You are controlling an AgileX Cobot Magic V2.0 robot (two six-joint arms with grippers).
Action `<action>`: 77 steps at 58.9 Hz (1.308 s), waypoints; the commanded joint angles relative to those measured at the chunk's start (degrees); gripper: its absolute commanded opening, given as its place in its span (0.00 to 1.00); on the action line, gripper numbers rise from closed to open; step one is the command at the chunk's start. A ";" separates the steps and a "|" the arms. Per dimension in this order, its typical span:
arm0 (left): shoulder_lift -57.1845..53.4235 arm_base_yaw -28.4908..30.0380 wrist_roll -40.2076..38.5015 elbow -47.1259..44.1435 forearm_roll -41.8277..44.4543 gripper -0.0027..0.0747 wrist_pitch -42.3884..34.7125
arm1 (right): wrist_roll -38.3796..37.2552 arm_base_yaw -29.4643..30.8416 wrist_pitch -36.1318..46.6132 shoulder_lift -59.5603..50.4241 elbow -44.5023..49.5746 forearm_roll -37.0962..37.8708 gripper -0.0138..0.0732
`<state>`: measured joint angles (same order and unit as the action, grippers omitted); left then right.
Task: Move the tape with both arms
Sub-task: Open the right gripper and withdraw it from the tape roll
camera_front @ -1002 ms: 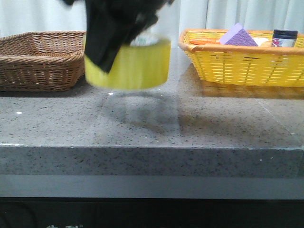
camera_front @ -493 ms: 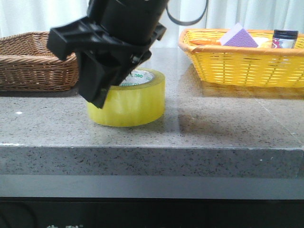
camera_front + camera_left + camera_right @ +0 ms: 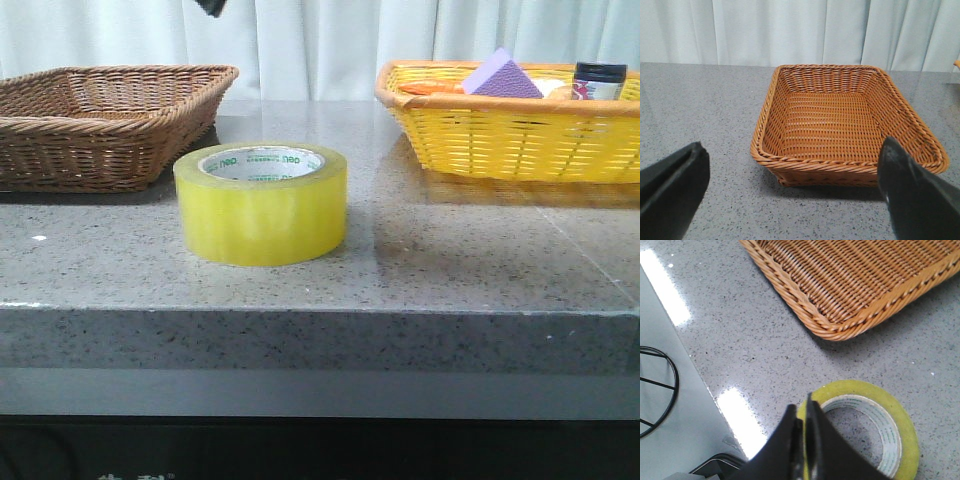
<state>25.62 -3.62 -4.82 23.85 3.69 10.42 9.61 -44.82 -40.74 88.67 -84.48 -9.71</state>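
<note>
The tape, a wide yellow roll with a white core and green lettering, lies flat on the grey stone table, free of both grippers. In the right wrist view my right gripper is shut and empty, high over the near rim of the tape. Only its black tip shows at the top edge of the front view. My left gripper is open and empty, high over the table, facing the brown wicker basket. The left gripper is out of the front view.
The brown wicker basket stands back left, close to the tape, and shows in the right wrist view. A yellow basket at back right holds a purple sponge and a dark-lidded jar. The table's front edge lies just before the tape.
My right gripper set the tape down on the table, let go of it and rose almost out of the front view. The tape now rests alone.
</note>
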 commanded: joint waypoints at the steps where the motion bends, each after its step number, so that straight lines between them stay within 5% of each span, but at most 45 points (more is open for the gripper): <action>1: 0.65 0.06 -0.17 2.11 -0.10 0.90 -4.74 | -0.95 0.85 2.81 -3.07 -1.77 -0.44 0.06; 9: 0.65 0.06 -0.17 2.11 -0.10 0.90 -4.74 | -2.52 5.17 1.58 -4.84 -1.65 -0.39 0.06; 21: 0.65 0.06 -0.17 2.11 -0.10 0.90 -4.74 | -4.12 19.23 -1.84 -10.65 0.28 -0.39 0.06; 35: 0.65 0.06 -0.17 2.11 -0.10 0.90 -4.74 | -4.07 33.92 4.71 -22.67 14.13 -0.39 0.06; 63: 0.65 0.06 -0.17 2.11 -0.10 0.90 -4.74 | -4.07 35.50 31.29 -54.41 53.48 -1.02 0.06; 77: 0.65 -0.07 -0.17 2.11 -1.15 0.90 -4.83 | -4.07 35.50 33.82 -67.67 61.84 -2.57 0.06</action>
<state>25.62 -3.62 -4.82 23.85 3.69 10.42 5.28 -9.48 -12.63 23.49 -22.46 -11.77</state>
